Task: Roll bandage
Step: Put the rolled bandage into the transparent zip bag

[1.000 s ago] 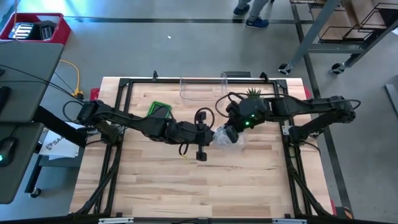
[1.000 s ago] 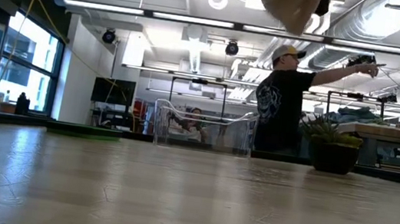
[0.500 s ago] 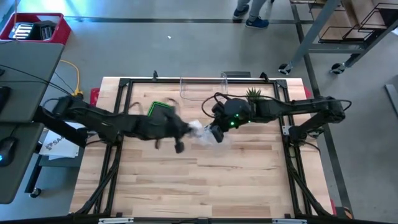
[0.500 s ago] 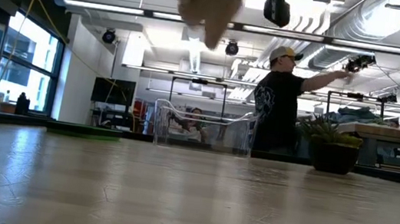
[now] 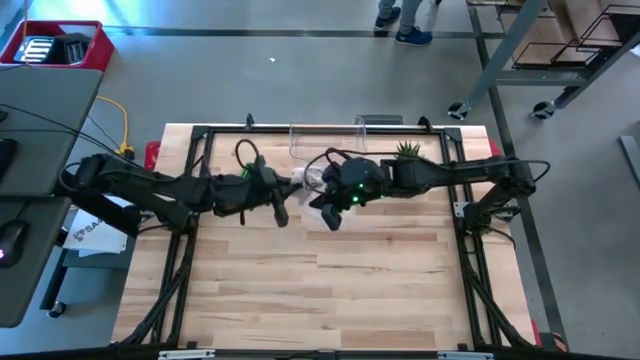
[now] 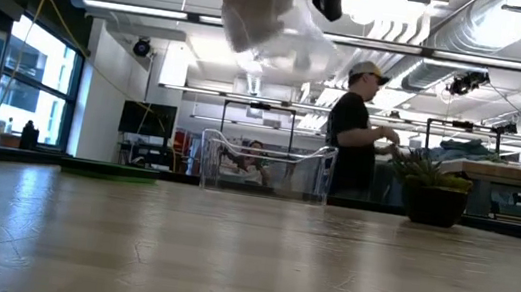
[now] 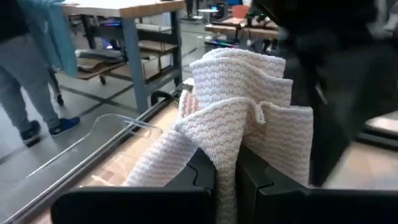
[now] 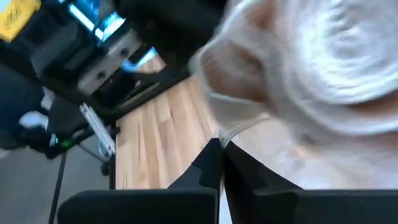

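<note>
Above the middle-rear of the worktop (image 5: 330, 290), both arms meet and carry the bandage (image 5: 312, 181) clear of the wood, a pale knitted strip bunched between them. From the left wrist view, the left gripper (image 7: 226, 177) has its fingers (image 7: 202, 169) clamped on a fold of the fabric, which rises in loose loops beyond them. The right gripper (image 8: 217, 163) also has its fingers pressed together, apparently on a thin edge of the cloth, with the blurred bulk of the bandage just beyond; how much it pinches is hard to tell. In the low view the bandage (image 6: 258, 10) hangs high near the picture's top, well above the worktop, with a film-like piece trailing beside it. The step in hand looks like the winding itself, one gripper anchoring the strip while the other turns it, and the roll seems loose and far from finished. The next move likely calls for keeping tension between the two grips and wrapping the free length evenly, without letting the folds slip. Behind the arms stand a clear bin (image 5: 325, 140), a small plant (image 5: 407, 150) and a green tray (image 5: 245, 172).
</note>
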{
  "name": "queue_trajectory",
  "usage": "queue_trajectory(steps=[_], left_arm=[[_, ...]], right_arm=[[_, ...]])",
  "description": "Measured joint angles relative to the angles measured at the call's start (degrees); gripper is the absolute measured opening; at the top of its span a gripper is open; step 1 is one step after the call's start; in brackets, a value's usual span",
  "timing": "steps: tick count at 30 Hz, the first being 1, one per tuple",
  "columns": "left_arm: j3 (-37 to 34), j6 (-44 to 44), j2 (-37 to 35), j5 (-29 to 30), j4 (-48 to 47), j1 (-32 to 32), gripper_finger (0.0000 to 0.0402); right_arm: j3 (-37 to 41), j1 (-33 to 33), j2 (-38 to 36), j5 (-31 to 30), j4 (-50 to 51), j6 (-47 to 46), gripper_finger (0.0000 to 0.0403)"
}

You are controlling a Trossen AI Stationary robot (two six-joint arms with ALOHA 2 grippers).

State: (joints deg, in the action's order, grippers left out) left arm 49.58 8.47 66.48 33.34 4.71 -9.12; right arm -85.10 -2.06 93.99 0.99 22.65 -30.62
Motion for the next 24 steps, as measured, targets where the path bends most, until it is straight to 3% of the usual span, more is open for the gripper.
queue_trajectory(steps=[4,13,18,21,24], left_arm=[[0.1,-1.3,-1.2,1.3,3.2,0.7,0.0012],[-0.4,-1.0,-1.1,14.0,4.2,-3.7,0.0012],[-4.1,2.0,-0.9,22.0,12.2,-5.7,0.0012],[-5.9,2.4,-0.5,22.9,19.0,-5.8,0.0012],[-6.1,6.6,0.1,21.9,19.6,-5.8,0.0012]], right_arm=[[0.0,0.9,-0.2,-2.9,-1.7,-3.6,0.0000],[-0.1,1.3,-0.5,-12.5,-4.3,-6.9,0.0000],[-0.1,1.3,-0.9,-17.4,-5.9,-7.1,0.0000],[-0.1,1.3,-0.9,-17.2,-7.3,-8.6,0.0000],[-0.1,1.3,-0.9,-17.1,-7.8,-8.2,0.0000]])
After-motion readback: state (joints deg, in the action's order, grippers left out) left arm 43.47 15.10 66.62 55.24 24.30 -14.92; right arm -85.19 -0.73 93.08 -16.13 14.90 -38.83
